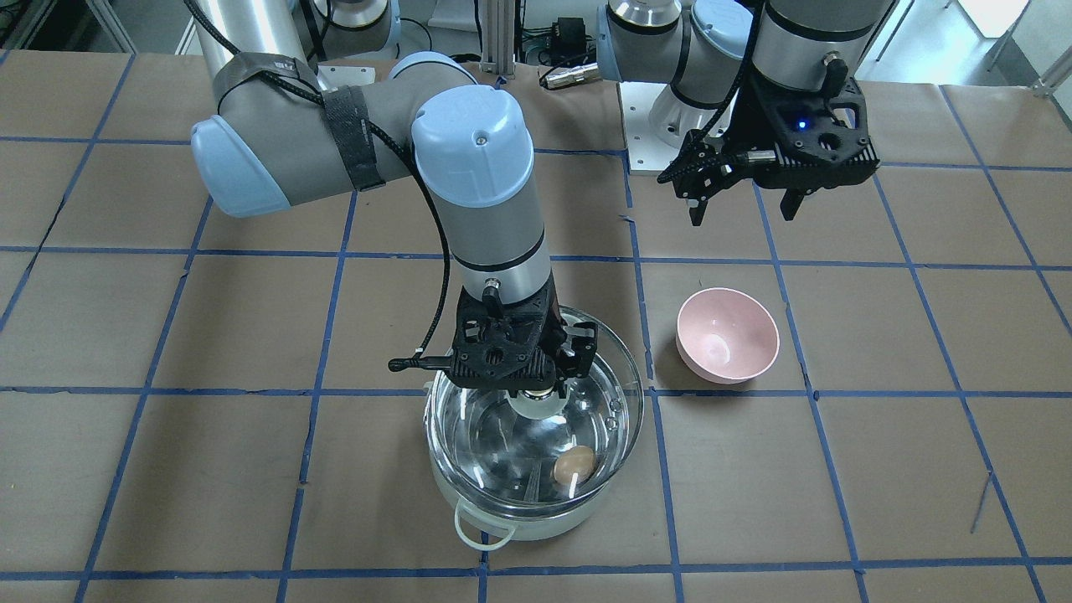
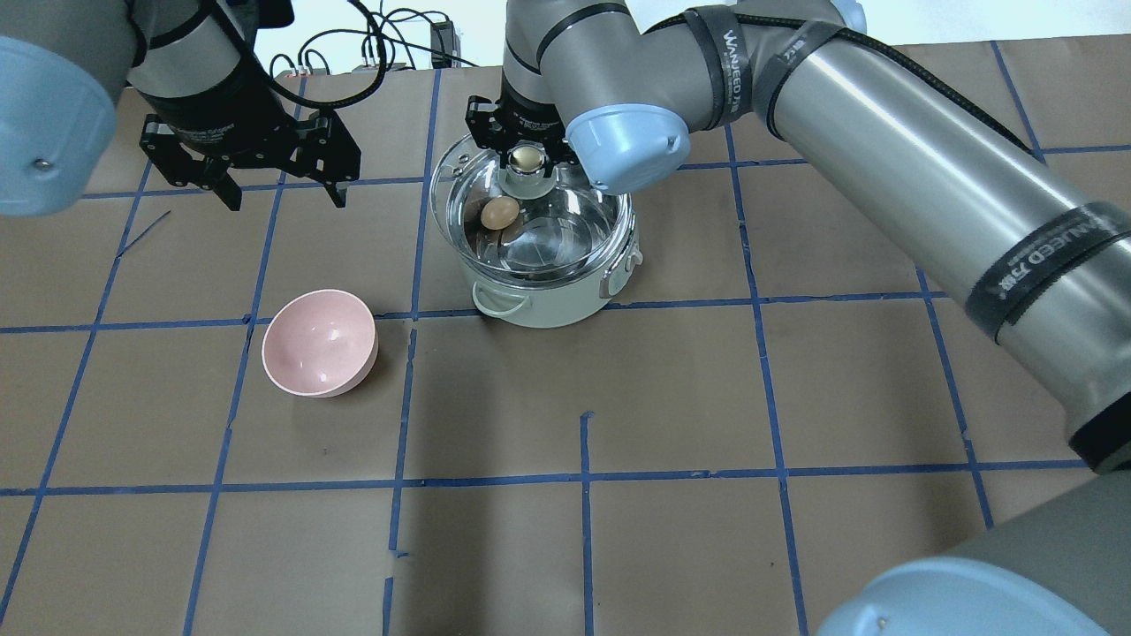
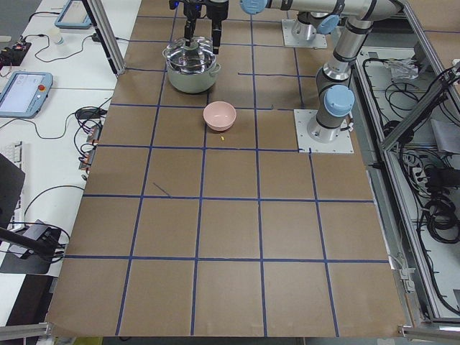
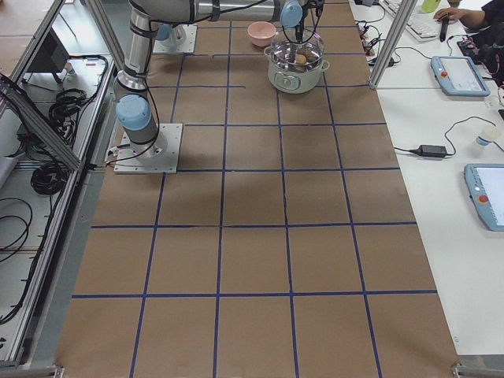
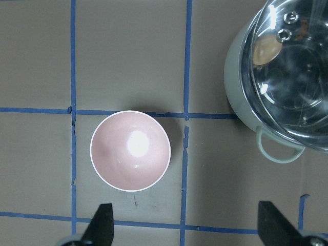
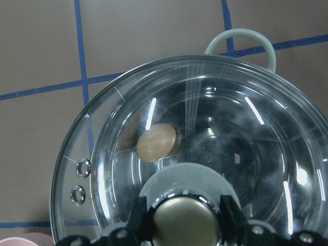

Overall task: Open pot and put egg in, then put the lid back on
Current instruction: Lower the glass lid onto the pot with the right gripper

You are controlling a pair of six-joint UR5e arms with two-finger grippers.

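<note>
Brown paper marked with a blue tape grid covers the worktop [image 1: 879,469]. We see a cream-white pot [image 1: 544,525] with pale loop handles standing on it. Over the pot is a clear glass lid [image 1: 618,377], shifted a little off the pot's rim toward the pink bowl; we cannot tell whether the two touch. The right gripper [image 2: 527,161] is clamped on the lid's brassy knob [image 6: 184,223]. The left gripper [image 1: 742,216] hangs above the worktop, fingers wide apart, well apart from the pot. A pink bowl [image 1: 727,335] stands near the pot. Through the glass we see a tan egg [image 1: 574,465] lying inside the pot.
</note>
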